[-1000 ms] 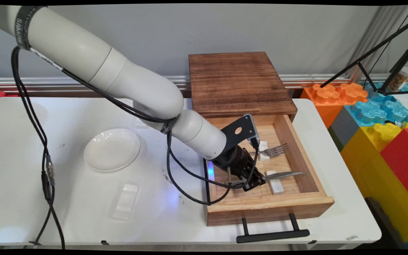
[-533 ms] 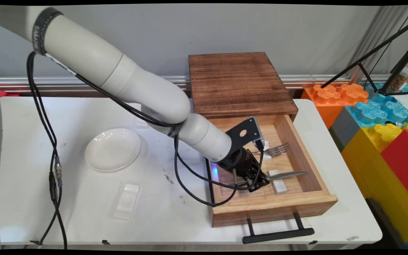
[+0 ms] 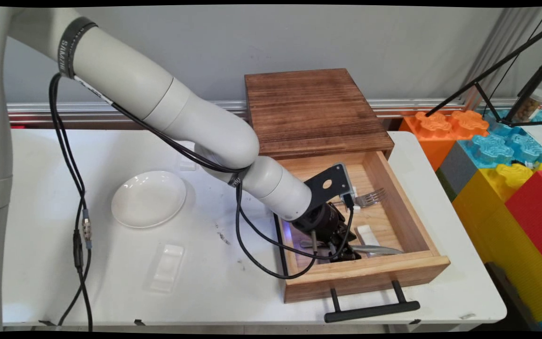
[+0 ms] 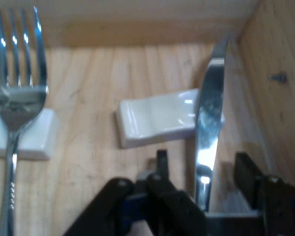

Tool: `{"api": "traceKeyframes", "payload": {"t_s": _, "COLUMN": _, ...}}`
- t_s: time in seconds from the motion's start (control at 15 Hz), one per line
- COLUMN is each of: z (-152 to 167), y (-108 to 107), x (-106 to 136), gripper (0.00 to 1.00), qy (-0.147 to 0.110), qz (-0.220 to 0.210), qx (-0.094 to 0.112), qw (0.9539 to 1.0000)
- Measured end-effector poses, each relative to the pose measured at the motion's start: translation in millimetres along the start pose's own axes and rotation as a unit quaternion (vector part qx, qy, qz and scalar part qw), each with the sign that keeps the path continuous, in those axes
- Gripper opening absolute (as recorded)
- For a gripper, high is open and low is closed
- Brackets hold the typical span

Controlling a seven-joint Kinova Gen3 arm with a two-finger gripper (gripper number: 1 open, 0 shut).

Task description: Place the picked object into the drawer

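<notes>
The knife lies between the two fingers of the gripper, blade running toward 12 o'clock in the hand view; the fingers stand spread on either side (no contact visible). The blade is bright polished metal and crosses a white ceramic rest. At 9 o'clock, a fork lies on a second rest. All sit inside the open wooden drawer on the white table.
</notes>
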Motion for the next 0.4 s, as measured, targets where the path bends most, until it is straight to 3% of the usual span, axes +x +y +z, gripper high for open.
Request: {"api": "traceKeyframes", "payload": {"t_s": 0.4, "z": -3.5, "y": -1.3, "x": -6.3, "gripper": 1.00, "qy": -0.009, "qz": 0.005, "qx": -0.005, "qw": 0.9999}}
